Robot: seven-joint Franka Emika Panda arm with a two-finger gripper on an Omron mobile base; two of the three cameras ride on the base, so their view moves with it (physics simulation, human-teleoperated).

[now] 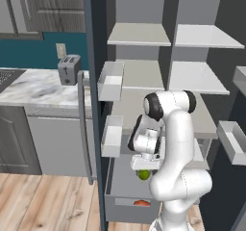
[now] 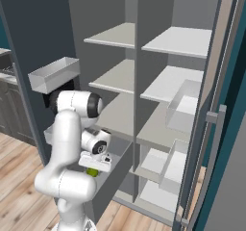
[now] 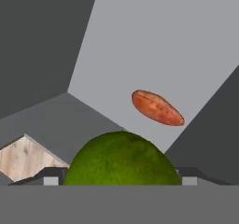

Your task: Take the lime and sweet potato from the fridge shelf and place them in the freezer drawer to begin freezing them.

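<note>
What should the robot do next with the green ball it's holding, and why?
Probably let go. The gripper holds the lime right above the open freezer drawer, where the sweet potato already lies on the floor. Opening the fingers should drop the lime in beside it.

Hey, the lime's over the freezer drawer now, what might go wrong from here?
1. The lime sits between the fingertips of the gripper above the open freezer drawer. Released from up there, a round fruit may bounce or roll.
2. The sweet potato already lies on the drawer floor ahead of the lime; the falling lime could knock it.
3. The arm hangs near the drawer's wall, so lowering further risks a bump.
</note>
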